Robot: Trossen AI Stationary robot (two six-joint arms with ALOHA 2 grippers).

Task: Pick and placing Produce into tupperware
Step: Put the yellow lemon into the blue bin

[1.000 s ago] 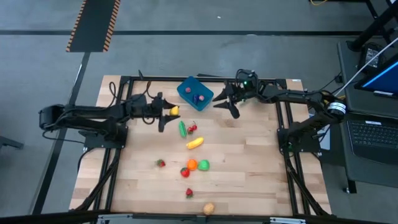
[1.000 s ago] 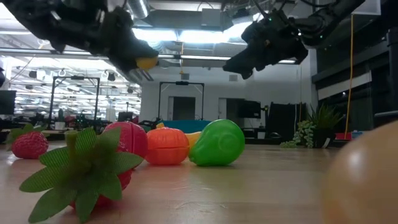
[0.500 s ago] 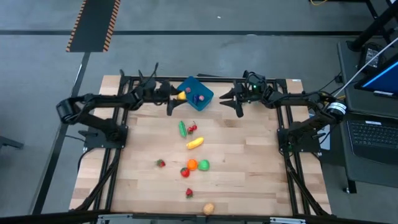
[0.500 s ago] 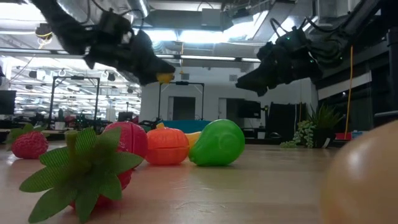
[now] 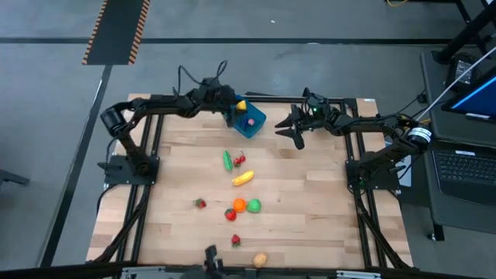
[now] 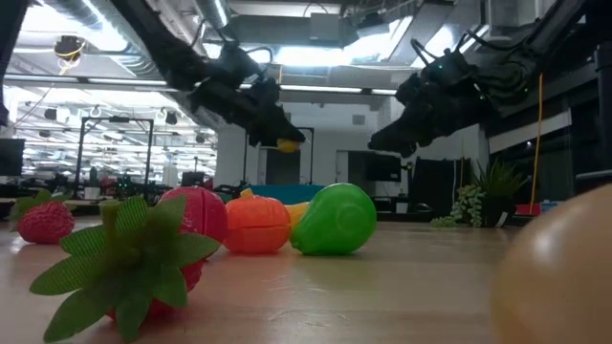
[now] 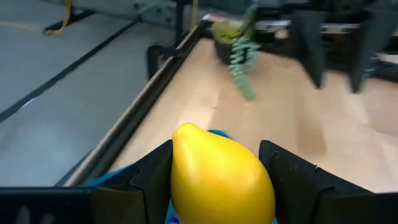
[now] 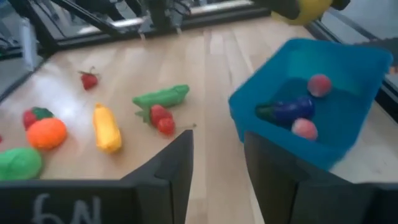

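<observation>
The left end effector (image 5: 236, 107), grasping a yellow lemon (image 7: 221, 176), hangs directly above the blue tupperware (image 5: 254, 125).

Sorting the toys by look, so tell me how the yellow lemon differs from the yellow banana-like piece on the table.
The lemon is plump with a pointed tip; the banana-like piece is long and slim. The lemon is gripped in the left gripper above the blue container; the banana-like piece lies loose on the table. Both are yellow.

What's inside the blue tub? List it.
The tub holds a purple eggplant and two pink-red fruits. Its near wall hides part of the floor.
</observation>
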